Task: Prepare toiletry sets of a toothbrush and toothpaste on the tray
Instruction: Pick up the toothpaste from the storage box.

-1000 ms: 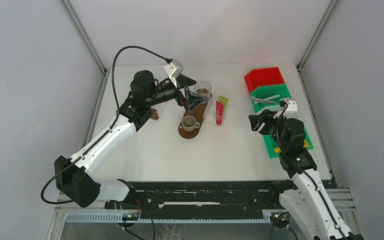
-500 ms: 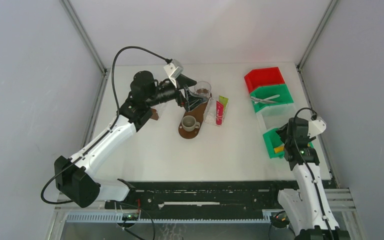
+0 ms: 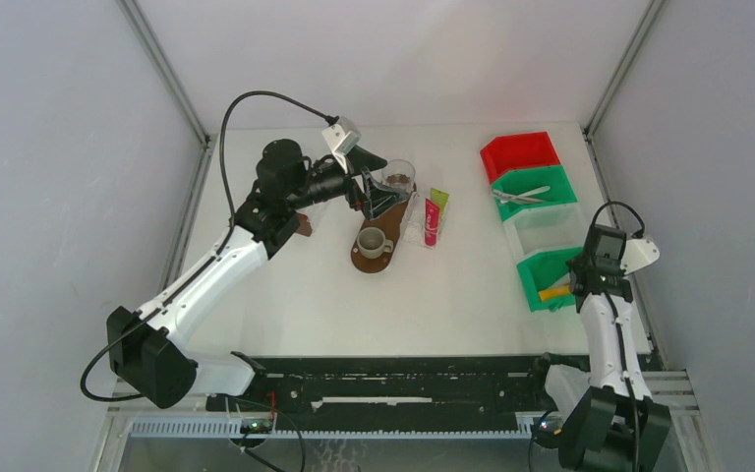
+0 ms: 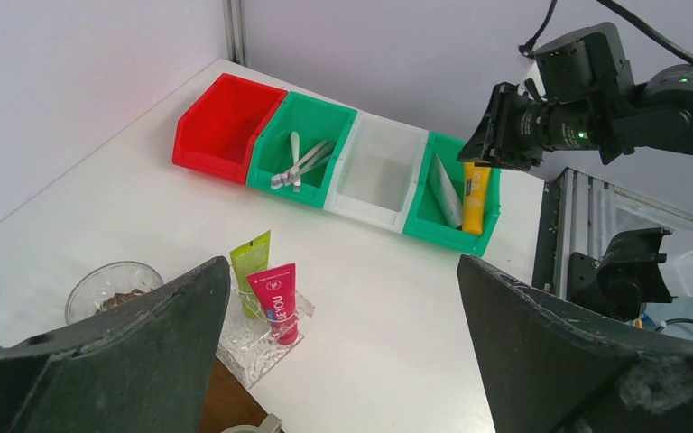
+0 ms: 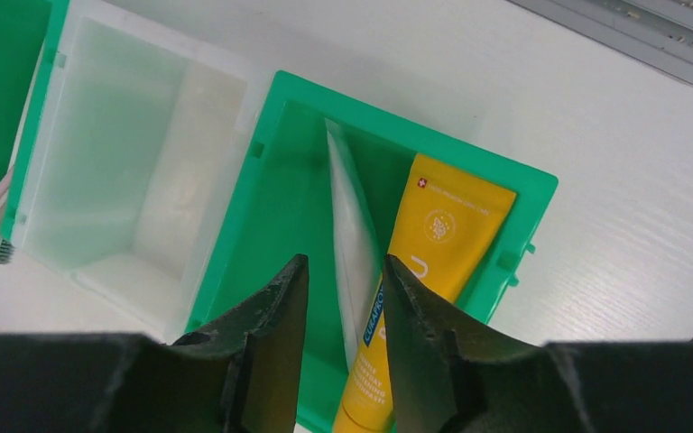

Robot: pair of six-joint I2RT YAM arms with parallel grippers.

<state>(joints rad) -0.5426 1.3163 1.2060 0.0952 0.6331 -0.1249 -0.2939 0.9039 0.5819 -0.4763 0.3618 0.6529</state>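
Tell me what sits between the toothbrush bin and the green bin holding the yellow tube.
A translucent white bin, apparently empty, sits between the toothbrush bin and the tube bin; the left wrist view shows it best.

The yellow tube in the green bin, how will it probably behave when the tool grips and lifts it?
The yellow tube looks like soft plastic, so it would probably dent under a pinch. Its flat end suggests it will not roll. It lies beside the white tube in the green bin, so lifting may disturb that one.
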